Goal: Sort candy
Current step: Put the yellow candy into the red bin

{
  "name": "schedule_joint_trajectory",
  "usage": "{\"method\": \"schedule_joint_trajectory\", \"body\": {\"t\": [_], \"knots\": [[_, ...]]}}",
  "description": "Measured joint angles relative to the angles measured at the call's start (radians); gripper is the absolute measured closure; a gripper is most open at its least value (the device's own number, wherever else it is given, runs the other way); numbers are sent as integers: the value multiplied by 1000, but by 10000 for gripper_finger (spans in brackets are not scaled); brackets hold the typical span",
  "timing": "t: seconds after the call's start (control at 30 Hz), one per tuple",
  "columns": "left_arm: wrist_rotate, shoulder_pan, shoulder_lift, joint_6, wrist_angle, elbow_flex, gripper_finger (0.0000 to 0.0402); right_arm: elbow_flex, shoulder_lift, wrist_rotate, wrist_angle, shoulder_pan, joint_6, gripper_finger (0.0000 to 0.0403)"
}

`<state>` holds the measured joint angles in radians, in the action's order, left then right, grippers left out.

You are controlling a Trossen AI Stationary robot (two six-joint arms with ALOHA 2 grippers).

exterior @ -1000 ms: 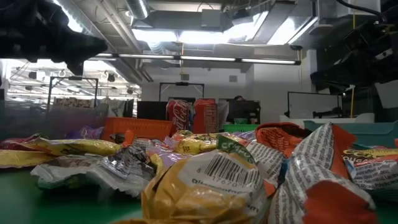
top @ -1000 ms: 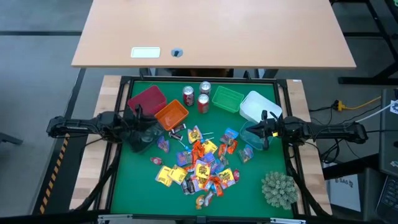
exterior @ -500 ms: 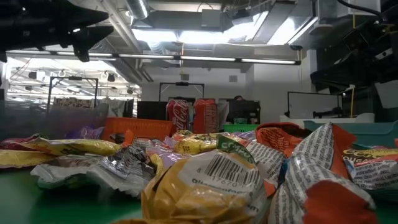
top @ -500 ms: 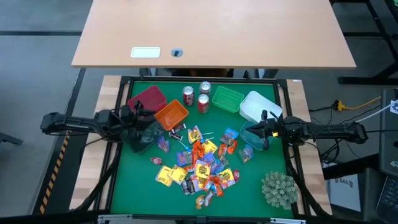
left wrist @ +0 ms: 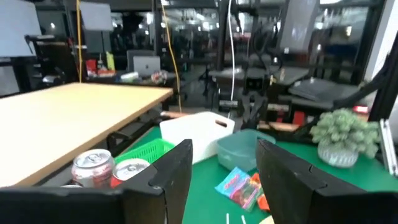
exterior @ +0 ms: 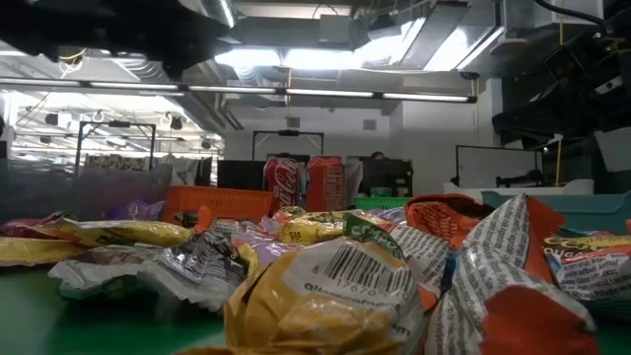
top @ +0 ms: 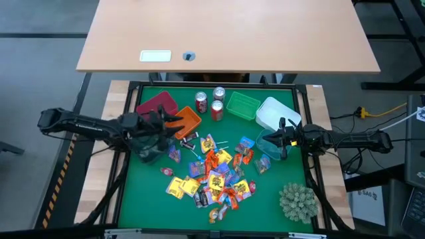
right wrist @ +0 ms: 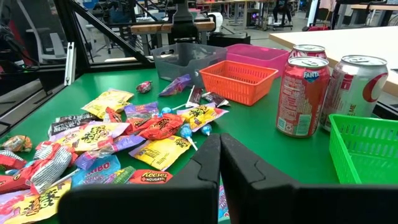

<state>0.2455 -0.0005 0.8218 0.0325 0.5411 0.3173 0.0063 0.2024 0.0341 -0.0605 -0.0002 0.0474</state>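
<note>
Opening tool: the left tool [top: 171,119] now stands wide over the orange basket [top: 188,121]; a second ago it was narrower and sat further left, by the grey bin [top: 151,145].
Left tool state: wide and empty; the left wrist view shows its two fingers [left wrist: 171,171] spread with nothing between them.
Left arm shift: the arm has swung toward the desk's centre, so the tool hangs between the red basket [top: 155,105] and the orange basket.
Meaning: I judge that the tool is opening and is free for a pick.
Right tool: the right tool [right wrist: 219,163] is closed with nothing in it, unchanged over the last second, beside the teal bin [top: 267,145] near the white bin [top: 274,114].
Candy: the candy [top: 211,174] lies in a loose heap on the green desk [top: 133,192], in front of the bins; a few pieces lie close to the orange basket.
Cans: three cans [top: 209,103] stand at the back between the orange basket and the green basket [top: 242,106].
Plant ball: it [top: 296,201] sits at the front right corner, apart from the heap.
Progress: most of the heap is unsorted, so the task looks far from done.
</note>
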Motion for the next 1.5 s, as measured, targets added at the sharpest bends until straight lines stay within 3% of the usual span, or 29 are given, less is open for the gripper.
{"method": "schedule_joint_trajectory", "body": {"t": [0.47, 0.77, 1.17, 1.5], "knots": [[1, 0, 448, -1, -2, 205, 234, 0, 0, 0, 1, 0, 0, 393], [1, 0, 665, 0, -6, 261, 234, 0, 0, 0, 1, 0, 0, 393], [4, 0, 815, 17, -6, 262, 234, 0, 0, 0, 2, 0, 0, 393], [6, 1, 842, 17, -15, 262, 234, 0, 0, 0, 2, 0, 0, 393]]}}
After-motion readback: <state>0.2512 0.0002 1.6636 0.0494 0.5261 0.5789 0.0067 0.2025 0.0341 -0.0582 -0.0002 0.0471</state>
